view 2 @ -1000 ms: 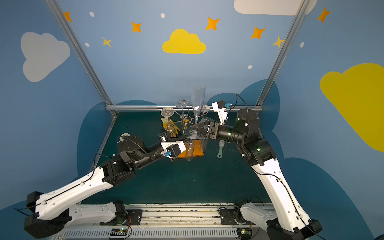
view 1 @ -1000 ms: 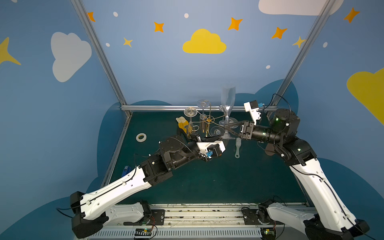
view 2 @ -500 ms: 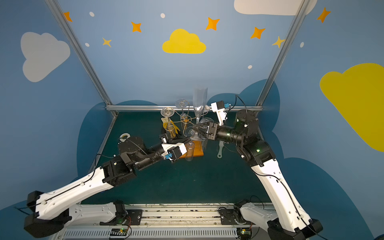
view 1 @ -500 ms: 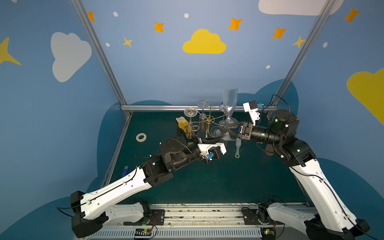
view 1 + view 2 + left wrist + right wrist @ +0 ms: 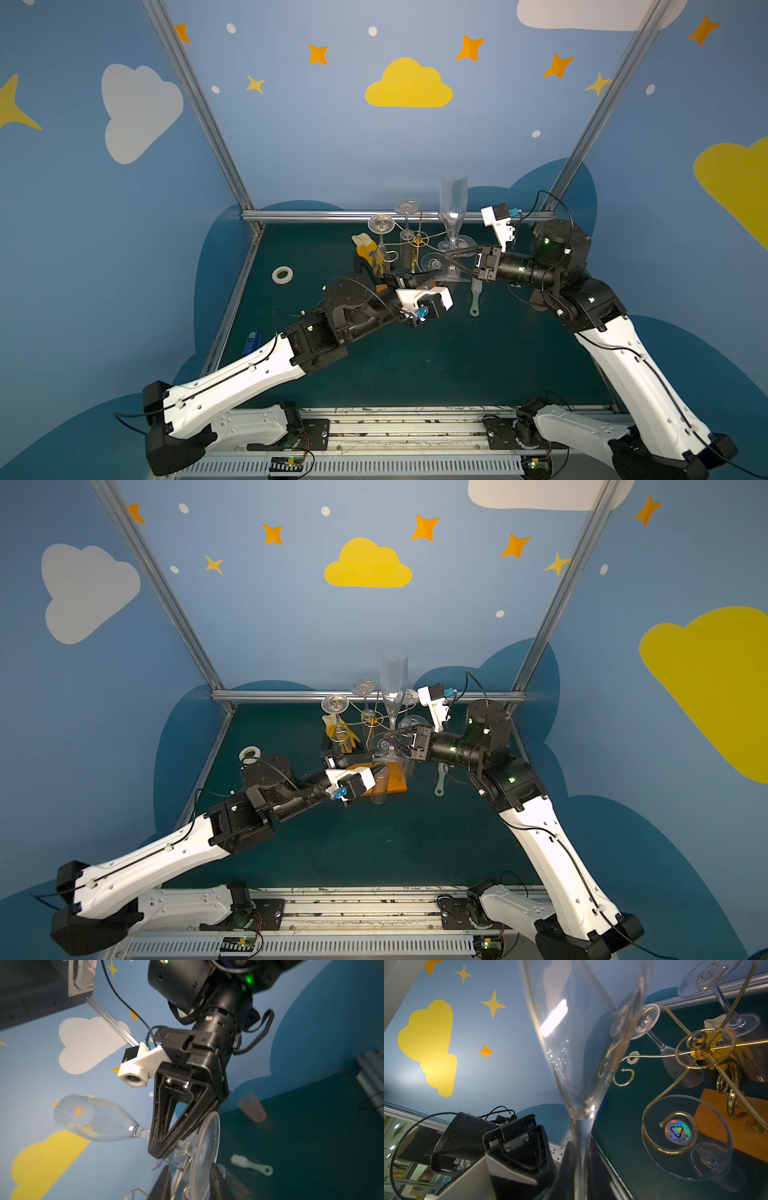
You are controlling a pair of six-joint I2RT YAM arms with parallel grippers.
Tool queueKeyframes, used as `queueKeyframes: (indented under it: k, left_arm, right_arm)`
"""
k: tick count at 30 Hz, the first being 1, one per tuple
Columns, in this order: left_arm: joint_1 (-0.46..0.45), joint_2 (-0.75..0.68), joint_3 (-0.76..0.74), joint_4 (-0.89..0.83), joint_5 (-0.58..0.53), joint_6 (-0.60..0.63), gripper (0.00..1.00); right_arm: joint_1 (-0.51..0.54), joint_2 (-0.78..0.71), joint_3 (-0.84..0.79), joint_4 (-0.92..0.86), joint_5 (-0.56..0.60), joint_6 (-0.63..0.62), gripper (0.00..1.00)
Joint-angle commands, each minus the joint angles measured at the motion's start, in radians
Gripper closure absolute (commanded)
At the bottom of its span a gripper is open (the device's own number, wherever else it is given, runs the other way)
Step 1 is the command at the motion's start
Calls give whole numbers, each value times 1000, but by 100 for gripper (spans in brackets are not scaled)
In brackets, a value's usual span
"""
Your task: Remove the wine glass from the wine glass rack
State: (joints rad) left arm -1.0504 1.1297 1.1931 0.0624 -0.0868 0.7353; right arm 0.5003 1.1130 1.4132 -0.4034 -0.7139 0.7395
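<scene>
A tall clear wine glass point(image 5: 453, 199) point(image 5: 393, 679) stands upright just right of the wine glass rack point(image 5: 417, 240) point(image 5: 372, 718), off its gold arms. My right gripper point(image 5: 446, 254) point(image 5: 386, 739) point(image 5: 579, 1178) is shut on its stem, bowl point(image 5: 581, 1032) above the fingers. In the left wrist view that grip shows on the stem, between bowl point(image 5: 93, 1118) and foot point(image 5: 204, 1147). My left gripper point(image 5: 432, 272) point(image 5: 374, 754) point(image 5: 191, 1186) is open, and the foot sits between its fingers. The rack's orange base point(image 5: 397, 777) lies beneath.
Other clear glasses point(image 5: 683, 1068) hang upside down from the rack's gold arms. A yellow glove point(image 5: 365, 247), a white tape roll point(image 5: 282, 274), a pale green brush point(image 5: 476, 295) and an orange cup point(image 5: 252, 1110) lie on the green floor.
My right gripper has shut on the glass stem. My left gripper, shut before, has opened. Both arms stay almost where they were.
</scene>
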Motion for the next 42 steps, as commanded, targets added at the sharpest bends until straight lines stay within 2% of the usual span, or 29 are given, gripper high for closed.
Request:
queueKeyframes:
  k: [1, 4, 5, 6, 10, 17, 24, 31, 34, 38, 42]
  left_arm:
    - [-2, -37, -14, 47, -6, -46, 39]
    - [-3, -67, -30, 45, -4, -98, 16]
    - [-3, -78, -39, 51, -10, -114, 2]
    - [-3, -85, -46, 56, -18, -127, 1]
    - [-2, -119, -63, 67, -44, -207, 1]
    - [29, -175, -79, 91, -22, -441, 1]
    - [106, -210, -70, 66, 46, -680, 1]
    - [170, -214, -59, 29, 87, -832, 1]
    - [224, -202, -57, 20, 135, -926, 1]
    - [343, -192, -79, 79, 273, -1106, 1]
    - [398, -179, -74, 104, 362, -1191, 1]
  right_arm:
    - [8, -11, -2, 15, 18, -29, 100]
    - [9, -24, 5, -3, 49, -62, 100]
    - [9, -30, 3, -9, 63, -78, 100]
    - [9, -37, 3, -18, 81, -95, 100]
    - [14, -70, -10, -60, 153, -186, 100]
    - [31, -120, -56, -62, 243, -314, 100]
    - [70, -125, -78, -52, 319, -362, 100]
    - [140, -122, -106, -66, 346, -409, 100]
    - [176, -119, -107, -73, 359, -445, 100]
    - [216, -106, -93, -84, 381, -484, 100]
    - [240, -95, -88, -87, 396, -500, 100]
